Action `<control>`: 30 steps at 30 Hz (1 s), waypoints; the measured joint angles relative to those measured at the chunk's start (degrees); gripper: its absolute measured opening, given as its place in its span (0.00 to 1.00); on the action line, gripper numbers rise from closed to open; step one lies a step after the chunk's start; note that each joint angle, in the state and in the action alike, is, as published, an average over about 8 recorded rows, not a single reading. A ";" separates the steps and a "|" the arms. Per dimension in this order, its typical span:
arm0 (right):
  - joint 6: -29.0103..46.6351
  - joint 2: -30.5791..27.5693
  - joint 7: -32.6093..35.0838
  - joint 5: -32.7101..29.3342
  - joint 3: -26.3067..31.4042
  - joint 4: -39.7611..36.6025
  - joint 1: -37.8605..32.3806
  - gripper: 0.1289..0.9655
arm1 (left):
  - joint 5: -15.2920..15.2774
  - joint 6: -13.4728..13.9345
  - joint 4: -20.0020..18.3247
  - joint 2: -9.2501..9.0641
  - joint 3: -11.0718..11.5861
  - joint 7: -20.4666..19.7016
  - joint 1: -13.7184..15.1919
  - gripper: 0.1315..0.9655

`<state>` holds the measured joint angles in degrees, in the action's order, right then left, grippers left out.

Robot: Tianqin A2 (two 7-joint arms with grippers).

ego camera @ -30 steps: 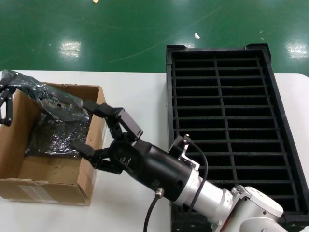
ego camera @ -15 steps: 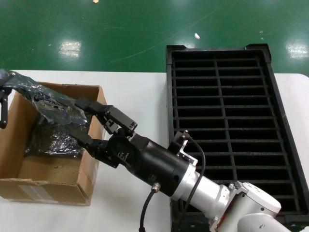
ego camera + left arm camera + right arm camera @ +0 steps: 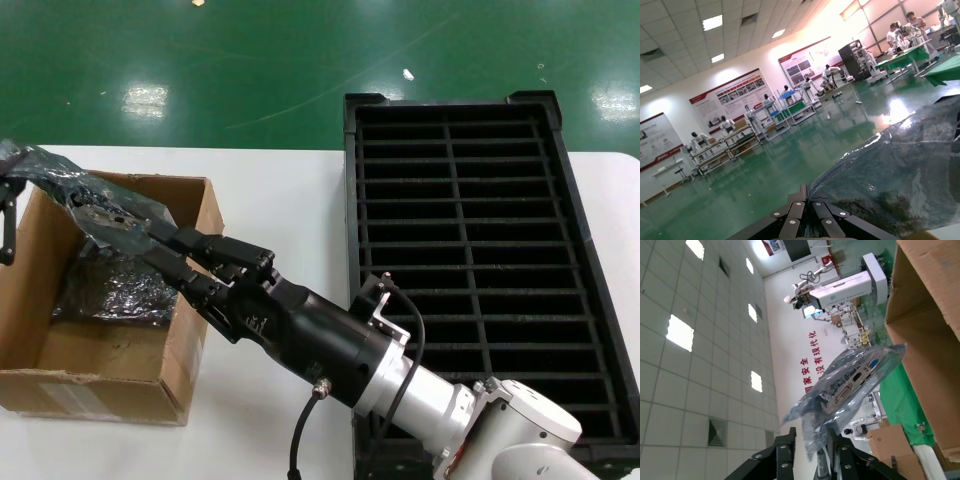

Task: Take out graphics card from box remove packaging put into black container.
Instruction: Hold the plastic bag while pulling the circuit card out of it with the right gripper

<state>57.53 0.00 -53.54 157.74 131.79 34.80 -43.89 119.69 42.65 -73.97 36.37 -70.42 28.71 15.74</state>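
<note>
From the head view, the right tool [image 3: 165, 250] has pushed in over the near wall of the cardboard box [image 3: 110, 385]. A second ago its fingers were spread wide with the tips already over that wall; now they are closing around the lower end of the shiny bag [image 3: 105, 215], which slants up out of the box. The left tool [image 3: 8, 215] shows only as dark fingers at the frame's edge, by the bag's raised far corner; this view does not settle whether it is pinching there. More bagged stock lies flat on the box floor. The black slotted tray [image 3: 455, 270] sits well apart on the white counter [image 3: 280, 190], every visible slot unfilled.

In the left wrist view, the fingers meet at a point at the bottom of the picture, with the crinkled film [image 3: 900, 165] spreading away from them, so I take that tool to be clamped on the bag's edge.

The right wrist view shows the fingers [image 3: 832, 452] still open around the bag's end, and through the film the graphics card [image 3: 852, 385] shows its silver bracket and a blue port. The box wall [image 3: 930, 335] stands beside it.

With only the left end gripped so far, the card is lifted partly clear but still wrapped; the right tool is just closing on it.
</note>
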 joint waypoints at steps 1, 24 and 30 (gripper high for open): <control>-0.15 0.00 -0.02 0.00 0.08 0.00 0.00 0.26 | 0.07 0.17 0.01 0.00 -0.02 -0.03 -0.05 0.01; -4.63 0.00 -3.61 0.00 2.03 -0.77 -1.86 0.01 | 2.18 5.44 -0.65 -1.31 0.30 2.32 -2.09 0.01; -6.11 0.00 -5.87 0.00 2.17 -0.65 -1.86 0.01 | 3.95 7.37 -0.64 -2.46 1.46 3.30 -2.13 0.01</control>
<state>51.42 0.00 -59.41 157.74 133.96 34.15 -45.76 123.65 50.02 -74.61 33.91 -68.96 32.01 13.62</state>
